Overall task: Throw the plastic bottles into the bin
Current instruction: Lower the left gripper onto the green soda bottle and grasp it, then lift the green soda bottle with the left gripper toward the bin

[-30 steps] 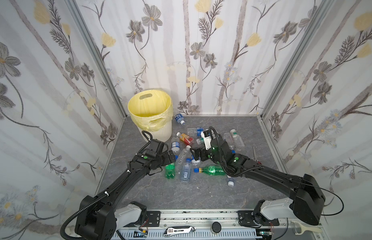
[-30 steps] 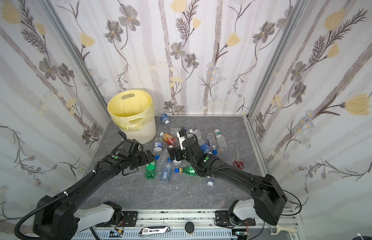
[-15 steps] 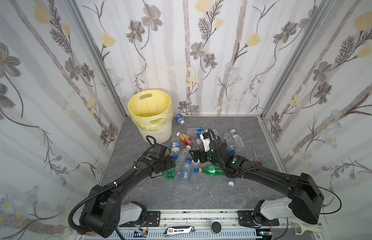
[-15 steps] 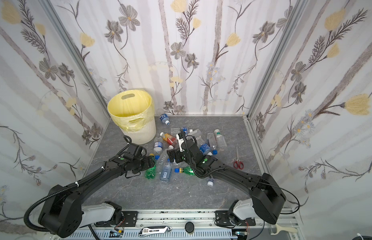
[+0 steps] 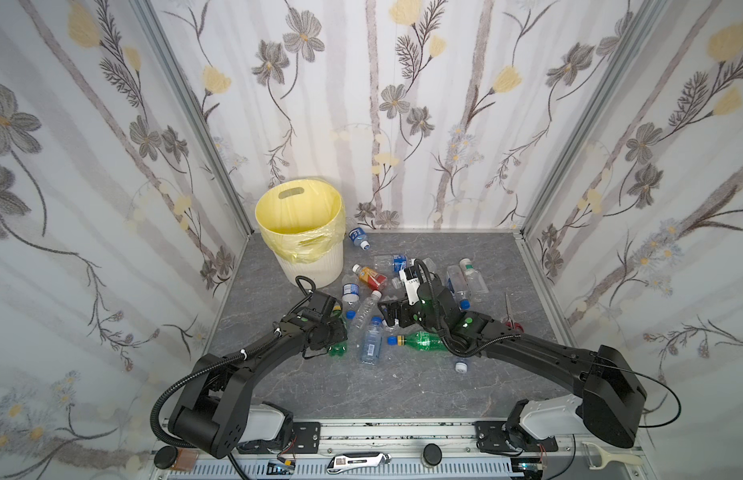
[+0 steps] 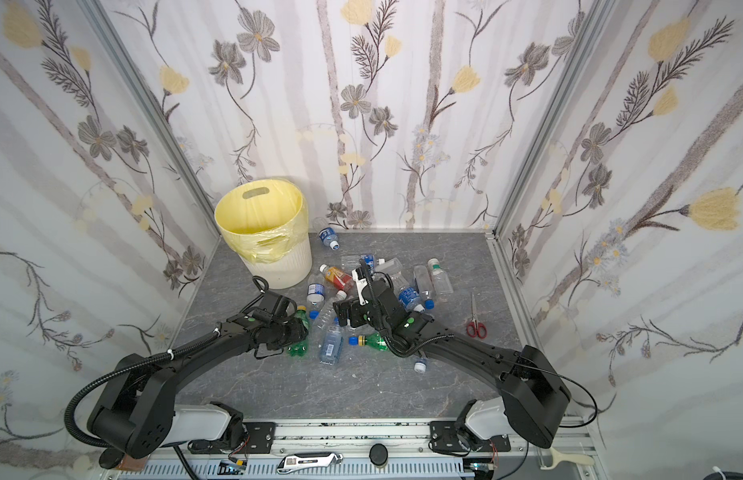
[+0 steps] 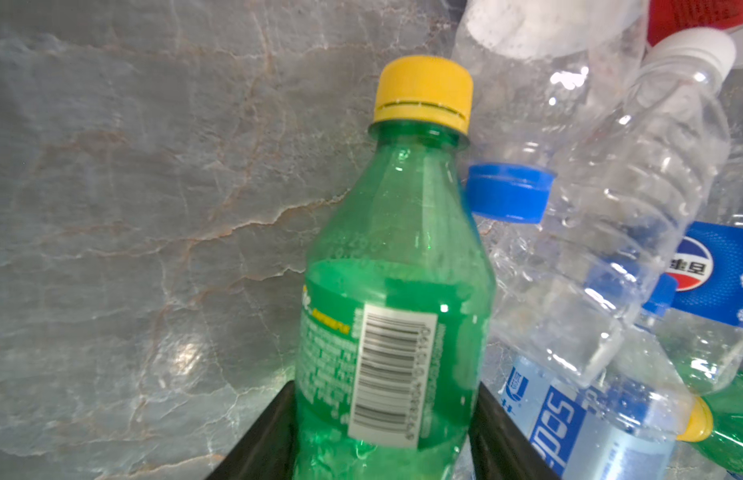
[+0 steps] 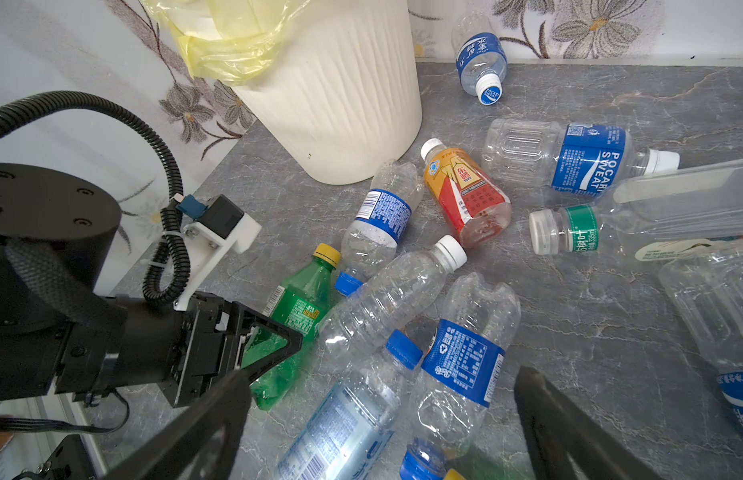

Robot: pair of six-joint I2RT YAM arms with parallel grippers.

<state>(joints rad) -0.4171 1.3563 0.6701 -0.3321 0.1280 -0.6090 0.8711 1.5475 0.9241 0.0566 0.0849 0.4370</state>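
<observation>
your left gripper [image 7: 386, 386] is clamped on the green bottle [image 7: 394, 249]. in the left wrist view a black finger [image 7: 274, 432] presses against each side of its labelled body, and its yellow cap points toward the top of the frame. the bottle lies on the grey marbled table [image 5: 361, 395], left of centre in both top views, at the left edge of the pile of plastic bottles [image 5: 370, 345].

your right gripper [image 8: 382, 372] hangs over that pile with its fingers spread wide apart, and clear, blue-labelled bottles lie on the table below them.

the bin [image 5: 316, 270] stands upright in the upper left part of the table, close to the corner of the walls, with its yellow liner [image 5: 299, 216] folded over the rim. an orange-red labelled bottle [image 5: 372, 277] lies just right of the bin. a blue-labelled bottle [image 5: 358, 237] lies by the back wall beside it. a second green bottle [image 5: 424, 341] lies on its side by your right arm. red-handled scissors [image 5: 509, 320] lie near the table's right edge.
</observation>
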